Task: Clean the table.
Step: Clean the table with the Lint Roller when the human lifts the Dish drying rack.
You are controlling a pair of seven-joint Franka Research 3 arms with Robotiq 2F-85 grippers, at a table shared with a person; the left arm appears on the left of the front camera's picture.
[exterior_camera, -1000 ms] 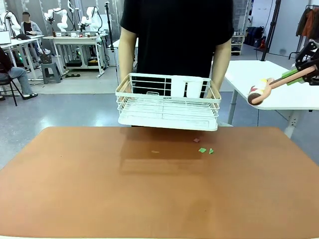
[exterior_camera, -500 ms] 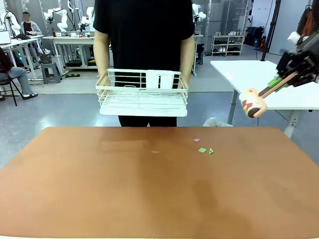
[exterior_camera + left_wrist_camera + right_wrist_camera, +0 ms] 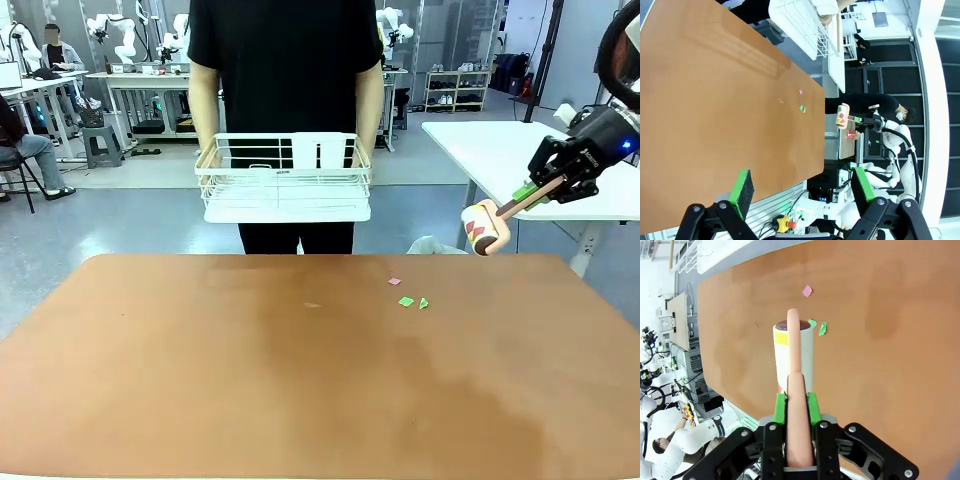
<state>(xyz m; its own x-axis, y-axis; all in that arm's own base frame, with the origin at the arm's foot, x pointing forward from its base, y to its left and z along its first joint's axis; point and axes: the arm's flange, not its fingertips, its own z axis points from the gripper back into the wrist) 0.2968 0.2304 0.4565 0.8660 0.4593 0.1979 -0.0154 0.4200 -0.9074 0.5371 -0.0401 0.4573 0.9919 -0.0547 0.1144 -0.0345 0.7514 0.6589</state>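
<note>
The table (image 3: 200,380) has a reddish-brown top with small paper scraps near its far edge: a pink one (image 3: 394,282), two green ones (image 3: 406,301) and a faint tan one (image 3: 312,305). My right gripper (image 3: 530,190) is shut on the handle of a lint roller (image 3: 485,227), which hangs above the table's far right corner. In the right wrist view the roller (image 3: 794,355) points down at the table (image 3: 880,340), just short of the green scraps (image 3: 822,328). My left gripper (image 3: 802,185) is open and holds nothing, well off the table (image 3: 715,100).
A person stands at the far side holding a white wire rack (image 3: 283,180) in both hands, raised off the table. A white-topped table (image 3: 500,150) stands behind on the right. The left wrist view also catches the rack (image 3: 805,20) and the roller (image 3: 842,115).
The person has lifted the rack off the table's far edge and drawn it back and left. My right arm has carried the roller leftward and lower, over the table's corner.
</note>
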